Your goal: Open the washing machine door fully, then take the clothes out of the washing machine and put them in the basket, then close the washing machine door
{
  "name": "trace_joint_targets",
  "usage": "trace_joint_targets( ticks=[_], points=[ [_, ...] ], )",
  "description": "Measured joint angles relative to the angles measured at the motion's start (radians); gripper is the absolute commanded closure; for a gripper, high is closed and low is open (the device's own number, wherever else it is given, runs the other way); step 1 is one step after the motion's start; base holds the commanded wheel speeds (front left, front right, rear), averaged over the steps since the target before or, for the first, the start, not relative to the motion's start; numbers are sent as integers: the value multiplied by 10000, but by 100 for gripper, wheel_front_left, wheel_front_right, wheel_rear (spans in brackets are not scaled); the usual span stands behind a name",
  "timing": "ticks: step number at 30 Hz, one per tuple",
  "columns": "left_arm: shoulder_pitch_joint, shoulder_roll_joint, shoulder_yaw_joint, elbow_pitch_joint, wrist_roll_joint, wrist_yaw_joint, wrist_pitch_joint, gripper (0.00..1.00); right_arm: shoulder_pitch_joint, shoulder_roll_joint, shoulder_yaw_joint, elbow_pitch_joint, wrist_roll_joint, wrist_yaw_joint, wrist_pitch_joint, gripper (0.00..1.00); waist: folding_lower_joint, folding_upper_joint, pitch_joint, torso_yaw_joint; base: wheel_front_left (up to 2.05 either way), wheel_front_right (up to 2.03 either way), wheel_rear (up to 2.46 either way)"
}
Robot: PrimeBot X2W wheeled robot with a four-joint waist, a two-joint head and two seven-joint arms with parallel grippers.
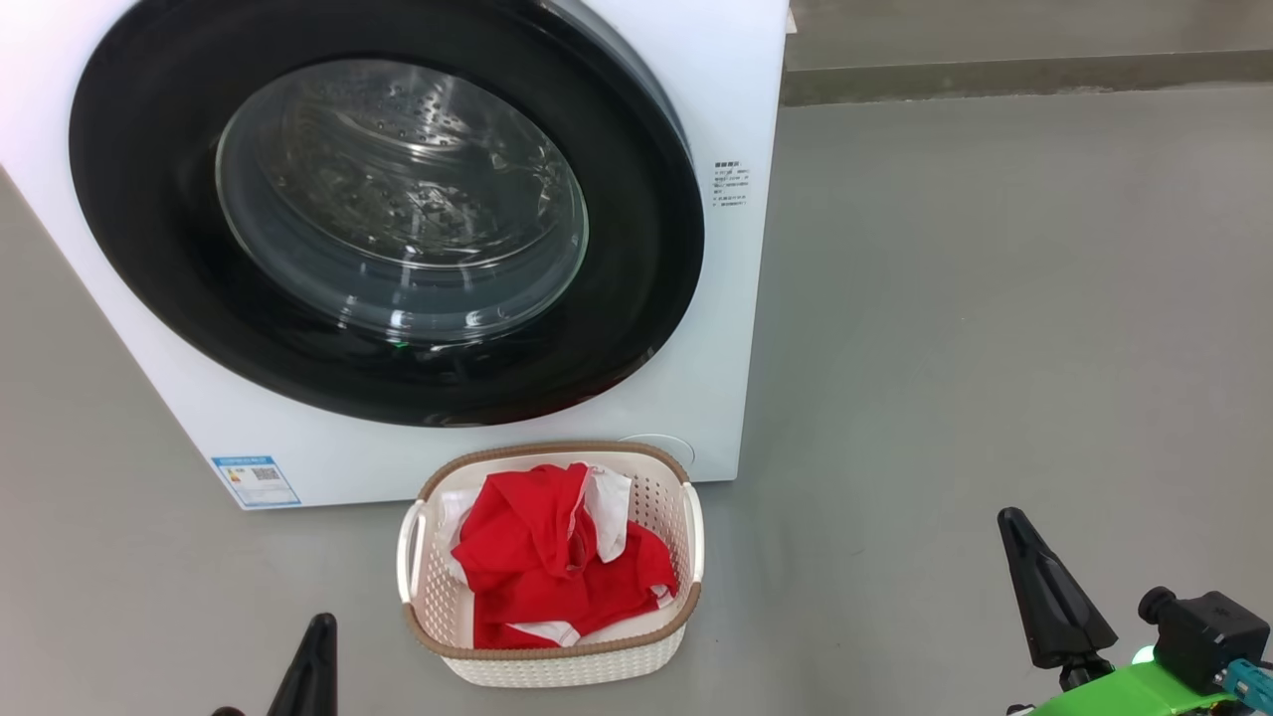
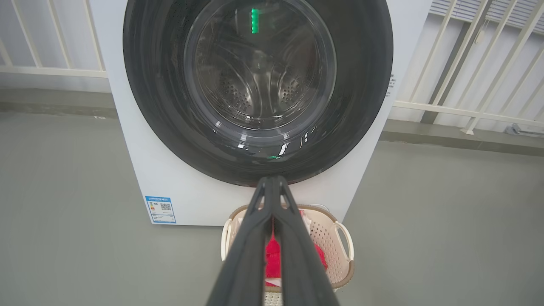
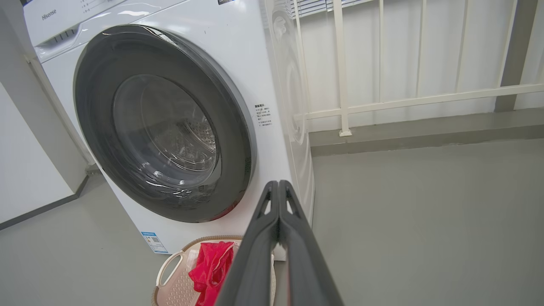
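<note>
Laundry, the red clothes (image 1: 547, 567) with white trim, lay heaped inside the basket (image 1: 557, 651). The basket sat on the grey floor (image 1: 995, 298) just in front of the washing machine (image 1: 731, 328), at six o'clock from the washing machine door (image 1: 398, 199) in the head view. The door looked swung to against the white front, and its glass showed a bare steel drum (no red behind it that I could make out). Whether the latch had caught could not be told.

The left gripper (image 2: 272, 183) was clenched on nothing, its fingers pressed together and aimed at the door's lower rim, at seven o'clock from the basket. The right gripper (image 3: 278, 185) was likewise pinched closed and empty, at three o'clock from the basket and well apart from it.

By my reading the job was nearly or wholly finished. The risk from here was small but real — an unlatched door could drift outward, and an arm drawn back low could clip the light basket and tip it.
</note>
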State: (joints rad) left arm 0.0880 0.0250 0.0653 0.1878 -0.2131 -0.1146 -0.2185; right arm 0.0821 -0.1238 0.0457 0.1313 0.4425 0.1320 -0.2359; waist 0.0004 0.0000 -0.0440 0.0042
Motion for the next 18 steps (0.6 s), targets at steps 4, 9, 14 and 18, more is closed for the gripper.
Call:
trace_joint_targets(
  ticks=[4,9,14,18],
  points=[
    [-13,0,0,29,-479,0,75,100,-31,12,-27,48,462,0,90,100,-1,0,33,-1,0,0,0],
    [-19,0,-2,44,-1066,0,251,100,-38,31,-67,104,955,0,255,100,-1,0,54,-4,0,0,0],
    [-66,2,0,82,-1651,0,385,100,-58,42,-132,157,1404,-2,357,100,-2,0,74,-5,0,0,0],
    [-81,2,0,100,-1981,0,441,100,-86,59,-186,194,1762,-2,445,100,-2,0,85,-6,0,0,0]
  ],
)
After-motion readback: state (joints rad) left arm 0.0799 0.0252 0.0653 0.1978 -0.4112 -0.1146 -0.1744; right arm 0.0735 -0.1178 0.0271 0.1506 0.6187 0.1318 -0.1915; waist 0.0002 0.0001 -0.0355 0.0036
